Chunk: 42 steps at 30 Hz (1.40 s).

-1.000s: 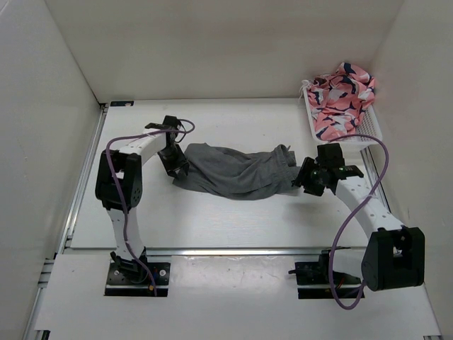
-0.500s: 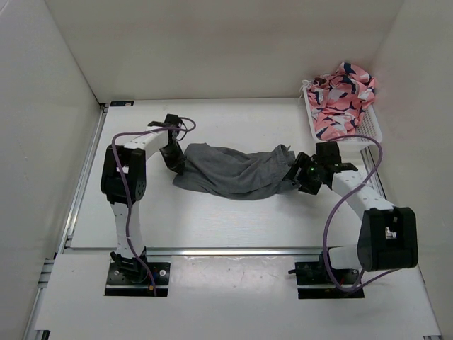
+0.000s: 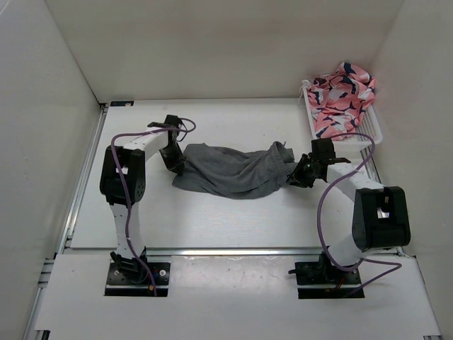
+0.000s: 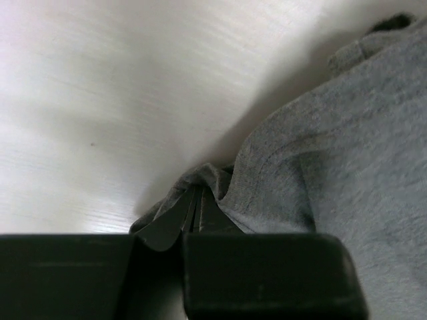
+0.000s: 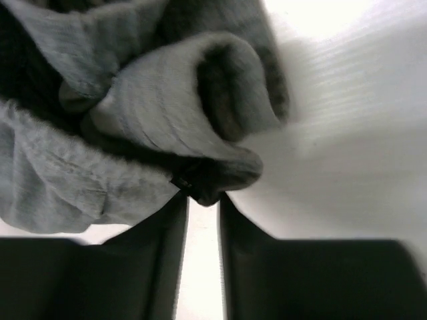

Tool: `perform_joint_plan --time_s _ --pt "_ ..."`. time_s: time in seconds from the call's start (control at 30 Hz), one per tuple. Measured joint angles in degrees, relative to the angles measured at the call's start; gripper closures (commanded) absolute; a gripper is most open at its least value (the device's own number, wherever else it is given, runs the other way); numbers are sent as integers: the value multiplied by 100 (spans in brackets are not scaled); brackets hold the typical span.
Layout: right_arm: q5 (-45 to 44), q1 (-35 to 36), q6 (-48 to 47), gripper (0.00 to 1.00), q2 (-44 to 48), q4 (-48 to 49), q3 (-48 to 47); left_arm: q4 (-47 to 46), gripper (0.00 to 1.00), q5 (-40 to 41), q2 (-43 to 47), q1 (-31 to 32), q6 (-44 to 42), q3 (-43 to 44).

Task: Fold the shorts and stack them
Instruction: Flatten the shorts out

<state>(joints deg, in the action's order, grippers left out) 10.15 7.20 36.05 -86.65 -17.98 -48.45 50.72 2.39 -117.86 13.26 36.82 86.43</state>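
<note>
Across the middle of the white table (image 3: 212, 219), the shorts (image 3: 233, 173) lie as a rumpled grey band running left to right, with one claw at each end. At the left end, the left gripper (image 3: 175, 161) comes down onto the corner of the cloth from the far side. In the left wrist view its jaws are pressed together on a small fold of the hem. The grey fabric bunches up where the fingertips (image 4: 167, 230) meet, and no gap shows between them. From that pinch the rest of the garment spreads away to the right, flat on the table.

At the right end, the right gripper (image 3: 296, 175) sits against the thicker, rolled edge of the shorts, with its arm reaching in from the near right. In the right wrist view the two fingers (image 5: 153, 253) are drawn close, with only a narrow slit of bright table showing between them. A dark tuck of the ribbed cloth is lodged between the very tips, and this claw is still closing on the edge of the shorts. Above the tips the fabric curls over itself in a loose roll.

Well apart, at the far right corner, a white basket (image 3: 368, 131) holds a heap of pink patterned cloth (image 3: 343, 95).
</note>
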Motion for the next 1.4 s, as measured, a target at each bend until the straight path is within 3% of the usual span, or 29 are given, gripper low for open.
perform_joint_plan --time_s 0.1,0.2,0.23,0.27,0.37,0.4,0.47,0.57,0.63,0.77,0.87,0.9,0.93,0.97,1.0,1.1,1.13,1.2,1.23,1.4 --pt "-90 4 -48 72 44 -57 -61 -17 90 66 260 -2 0 -286" --pt "-251 50 -149 57 393 -243 -63 13 90 142 728 -2 4 -636" --pt "-297 57 -192 43 546 -278 -66 26 90 166 901 -2 7 -734" --pt "-339 63 -219 36 682 -308 -79 26 90 181 1069 -2 7 -822" --pt "-435 109 -407 24 890 -361 -190 48 90 227 1445 -7 22 -925" --pt "-448 127 -461 24 866 -378 -267 44 90 236 1515 -7 22 -925" --pt "-483 173 -557 24 713 -428 -452 24 66 232 1563 -7 -22 -918" --pt "-518 243 -664 24 343 -457 -737 20 46 203 1338 -7 -166 -817" --pt "-531 284 -695 24 162 -457 -852 -4 42 153 1045 -35 -254 -732" --pt "-542 363 -743 24 -15 -496 -966 -2 43 83 533 -44 -330 -717" --pt "-549 389 -774 24 -92 -507 -1008 13 51 4 433 -44 -382 -717" --pt "-549 404 -778 24 -133 -518 -1021 4 58 -28 431 -44 -402 -702" --pt "-551 409 -780 24 -173 -533 -1043 0 77 -55 426 -44 -435 -693" --pt "-553 415 -791 24 -234 -538 -1067 -2 88 -96 426 -44 -415 -688" --pt "-551 426 -800 24 -295 -549 -1093 0 90 -149 426 -44 -468 -686" --pt "-551 468 -817 33 -461 -551 -1137 -7 90 -186 426 -42 -529 -684" --pt "-553 490 -837 53 -494 -553 -1141 -7 90 -186 426 -39 -531 -684" --pt "-560 553 -868 80 -538 -568 -1167 -4 90 -186 426 -39 -535 -684" --pt "-564 592 -901 99 -557 -577 -1189 0 90 -184 428 -39 -535 -684" --pt "-570 743 -929 99 -562 -621 -1410 188 90 -146 538 -42 -535 -568"
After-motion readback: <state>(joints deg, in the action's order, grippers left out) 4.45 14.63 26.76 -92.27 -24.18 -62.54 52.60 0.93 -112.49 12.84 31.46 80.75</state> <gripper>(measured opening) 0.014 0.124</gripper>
